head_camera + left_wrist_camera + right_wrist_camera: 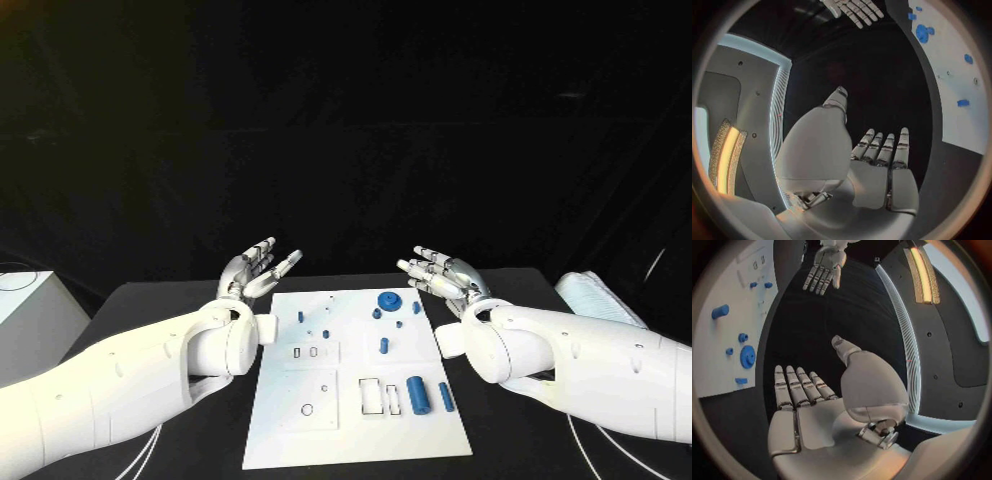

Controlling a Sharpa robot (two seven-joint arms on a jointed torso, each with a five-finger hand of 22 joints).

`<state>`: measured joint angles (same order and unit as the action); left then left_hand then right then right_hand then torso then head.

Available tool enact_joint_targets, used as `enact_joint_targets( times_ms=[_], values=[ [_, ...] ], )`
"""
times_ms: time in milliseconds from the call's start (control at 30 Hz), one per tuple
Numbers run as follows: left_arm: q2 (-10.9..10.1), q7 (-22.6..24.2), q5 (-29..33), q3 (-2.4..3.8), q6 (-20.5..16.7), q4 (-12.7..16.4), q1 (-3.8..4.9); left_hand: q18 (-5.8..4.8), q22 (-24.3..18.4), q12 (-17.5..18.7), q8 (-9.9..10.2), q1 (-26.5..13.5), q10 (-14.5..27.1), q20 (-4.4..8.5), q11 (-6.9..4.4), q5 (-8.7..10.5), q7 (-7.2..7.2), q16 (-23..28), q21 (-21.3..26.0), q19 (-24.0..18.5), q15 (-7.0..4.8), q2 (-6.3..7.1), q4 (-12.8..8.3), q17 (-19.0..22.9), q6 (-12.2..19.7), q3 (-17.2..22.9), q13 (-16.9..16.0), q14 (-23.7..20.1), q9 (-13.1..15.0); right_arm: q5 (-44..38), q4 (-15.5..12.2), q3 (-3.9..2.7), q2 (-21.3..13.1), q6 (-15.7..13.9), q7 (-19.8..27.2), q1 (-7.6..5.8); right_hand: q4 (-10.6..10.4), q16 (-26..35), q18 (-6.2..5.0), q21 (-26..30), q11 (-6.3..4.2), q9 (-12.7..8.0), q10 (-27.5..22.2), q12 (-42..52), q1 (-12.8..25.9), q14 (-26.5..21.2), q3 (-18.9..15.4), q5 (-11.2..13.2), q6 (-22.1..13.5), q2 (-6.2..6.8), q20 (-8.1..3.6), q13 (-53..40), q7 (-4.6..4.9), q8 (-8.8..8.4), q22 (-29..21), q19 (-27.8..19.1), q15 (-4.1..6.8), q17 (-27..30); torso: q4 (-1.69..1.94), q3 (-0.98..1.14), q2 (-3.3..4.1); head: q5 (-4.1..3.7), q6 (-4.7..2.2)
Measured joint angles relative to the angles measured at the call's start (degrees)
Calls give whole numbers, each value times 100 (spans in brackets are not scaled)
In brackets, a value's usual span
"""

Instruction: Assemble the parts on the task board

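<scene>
Task board (361, 400): white plate, mid-table, between both arms.
Parts (417, 393): blue pieces lying on board.
Left hand (257, 270): fingers spread, empty.
Right hand (441, 273): fingers spread, empty.

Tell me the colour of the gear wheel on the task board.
Blue. The gear wheel shows best in the right wrist view, on the white task board.
</scene>
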<state>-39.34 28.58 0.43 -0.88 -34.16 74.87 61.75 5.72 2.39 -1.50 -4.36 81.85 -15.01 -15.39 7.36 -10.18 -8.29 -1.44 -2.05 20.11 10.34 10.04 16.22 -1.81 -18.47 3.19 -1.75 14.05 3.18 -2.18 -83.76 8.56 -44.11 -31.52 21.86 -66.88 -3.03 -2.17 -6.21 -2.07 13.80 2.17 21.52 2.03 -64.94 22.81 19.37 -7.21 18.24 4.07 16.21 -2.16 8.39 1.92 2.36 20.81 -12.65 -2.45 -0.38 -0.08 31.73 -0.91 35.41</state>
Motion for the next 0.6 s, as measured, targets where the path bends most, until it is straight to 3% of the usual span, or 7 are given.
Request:
enact_joint_targets(
  times_ms=[133,267,300,367,467,500,600],
  values=[
    [7,-1,4,-1,153,-23,5,43,9,0,-15,232,-73,-48,13,-47,-19,-13,-3,48,43,20,71,-9,-82,6,-9,43,14,-88,64,68,6,337,-168,-66,53,-33,0,-34,14,27,179,0,-179,172,53,0,147,5,19,-16,3,26,17,105,-24,-23,-1,0,1,0,0],
    [-223,-2,6,-1,276,169,13,93,18,-34,-42,294,-196,-69,55,-47,-18,-58,-22,69,70,-42,94,-37,-176,33,-26,202,27,-434,282,84,36,467,-236,-143,127,-94,0,-109,11,68,487,30,-360,517,123,0,436,17,33,-39,23,100,45,329,-21,-66,-2,-7,25,12,58],
    [-288,-1,5,1,298,193,15,184,47,-46,-53,327,-346,-94,101,-47,-26,-115,-89,249,82,-84,86,-74,-282,94,-36,441,40,-563,333,79,34,468,-243,-167,186,-128,-87,-147,6,92,654,58,-432,704,137,0,591,24,34,-47,33,141,60,462,-14,-87,-2,-11,37,13,76],
    [-395,6,5,2,337,262,18,225,88,-71,-87,311,-558,-117,158,-47,-31,-198,-173,548,105,-161,73,-127,-426,160,-51,798,61,-899,421,69,34,464,-250,-212,268,-184,-88,-211,-1,132,968,71,-547,1039,167,0,861,37,37,-64,51,205,85,709,4,-124,4,-18,71,14,97],
    [-479,12,1,0,392,424,18,225,280,-325,-300,344,-2014,-135,406,-15,-82,-649,-590,1841,170,-383,52,-396,-1182,326,-161,2460,182,-1403,535,70,53,441,-261,-245,401,-284,-181,-329,-35,210,1638,116,-731,1653,240,0,1408,69,37,-97,98,320,121,1210,54,-189,18,-19,118,9,117],
    [-509,14,-4,0,412,479,21,314,327,-419,-387,367,-2559,-124,447,-15,-113,-787,-720,2119,119,-418,27,-480,-1473,350,-197,2885,233,-1561,573,73,61,430,-268,-260,431,-312,-181,-367,-51,234,1824,137,-780,1818,270,0,1582,77,36,-104,119,362,133,1366,75,-203,23,-19,132,4,119],
    [-663,17,-29,1,475,651,51,361,411,-609,-685,406,-3380,-96,469,-15,-222,-1018,-970,2575,6,-457,5,-649,-2366,404,-248,3442,389,-2128,681,71,82,393,-300,-341,552,-418,-269,-501,-124,312,2402,177,-893,2338,359,0,2159,132,15,-121,203,490,166,1876,162,-257,50,-21,188,-19,124]
  ],
)
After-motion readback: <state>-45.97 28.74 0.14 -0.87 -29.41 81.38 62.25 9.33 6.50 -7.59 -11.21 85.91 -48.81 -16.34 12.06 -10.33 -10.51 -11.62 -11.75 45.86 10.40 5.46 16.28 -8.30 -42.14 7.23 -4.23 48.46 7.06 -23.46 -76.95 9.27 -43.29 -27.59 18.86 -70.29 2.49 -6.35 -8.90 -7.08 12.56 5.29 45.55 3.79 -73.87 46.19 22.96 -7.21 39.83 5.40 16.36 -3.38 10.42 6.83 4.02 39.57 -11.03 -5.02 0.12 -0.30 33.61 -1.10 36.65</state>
